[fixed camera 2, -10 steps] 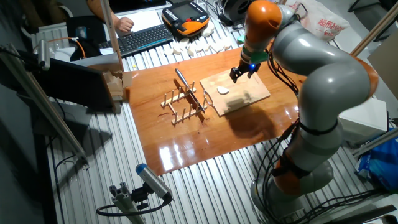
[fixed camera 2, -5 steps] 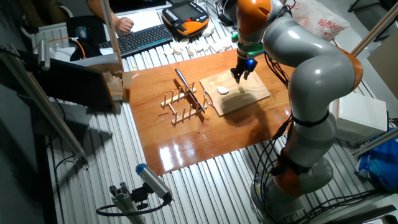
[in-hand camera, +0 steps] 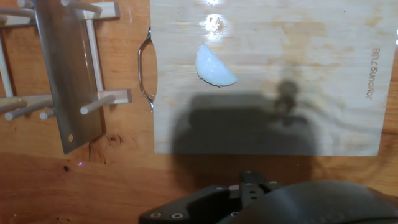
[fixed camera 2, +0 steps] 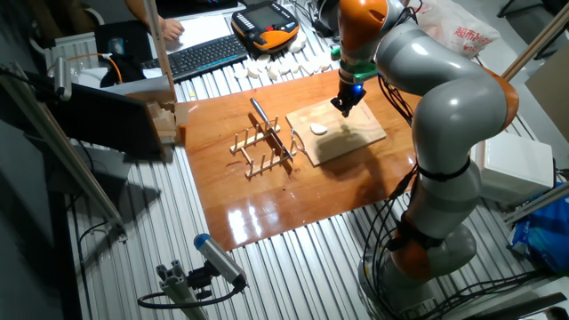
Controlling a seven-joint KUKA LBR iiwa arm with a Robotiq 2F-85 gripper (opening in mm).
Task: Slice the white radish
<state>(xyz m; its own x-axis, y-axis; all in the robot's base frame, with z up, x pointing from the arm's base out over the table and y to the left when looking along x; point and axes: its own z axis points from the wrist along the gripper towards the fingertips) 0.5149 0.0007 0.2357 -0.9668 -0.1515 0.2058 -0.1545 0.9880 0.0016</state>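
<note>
- Arm (fixed camera 2: 444, 116), orange/grey, reaching over the table's far side.
- Table (fixed camera 2: 267, 213), wooden top, carrying everything else.
- Cutting board (in-hand camera: 323, 74) w/ metal handle (in-hand camera: 144, 68), lying beside the rack.
- Peg rack (fixed camera 2: 262, 147), wooden, holding a cleaver (in-hand camera: 65, 68) across its pegs.
- Gripper (fixed camera 2: 344, 107), hanging above board's far edge; fingers' state: nearly closed.
- White radish (in-hand camera: 214, 66), sitting on board nr handle end, apart from gripper.

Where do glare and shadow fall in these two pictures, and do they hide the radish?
Hand view: a bright glare spot near the cutting board's top edge, a dark shadow below the white radish, which stays clear. Fixed view: ceiling light glints on the glossy wooden table; the radish is small but visible.
</note>
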